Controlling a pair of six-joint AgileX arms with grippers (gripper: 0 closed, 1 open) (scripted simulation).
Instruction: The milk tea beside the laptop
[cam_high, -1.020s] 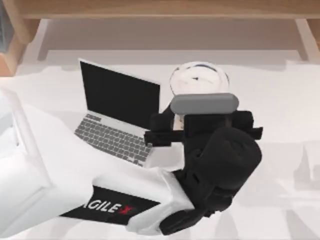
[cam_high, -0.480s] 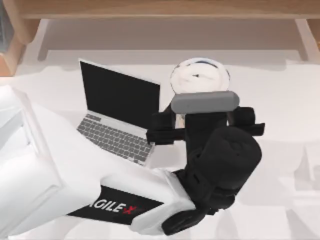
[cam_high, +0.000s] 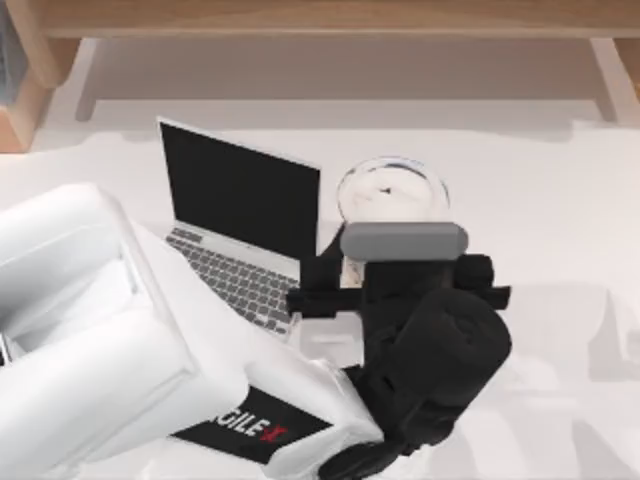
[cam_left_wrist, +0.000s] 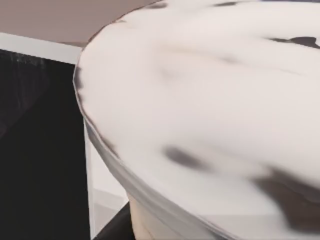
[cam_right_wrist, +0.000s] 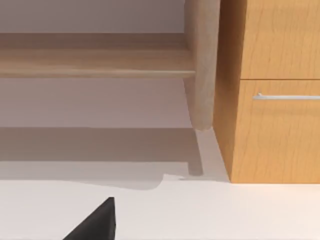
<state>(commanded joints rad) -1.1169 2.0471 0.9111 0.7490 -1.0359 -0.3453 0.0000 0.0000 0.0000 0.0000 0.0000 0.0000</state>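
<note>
Top view: left gripper (cam_high: 400, 262) hangs over the milk tea (cam_high: 388, 190), jaws hidden, so I cannot tell their spread. Cup sits just beside the laptop (cam_high: 235, 225) on the surface (cam_high: 540, 200).

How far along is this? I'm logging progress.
Done: the milk tea already stands just right of the laptop. In hand: the left gripper sits at the cup, close in the left wrist view. Left: a visible release and retreat.
</note>
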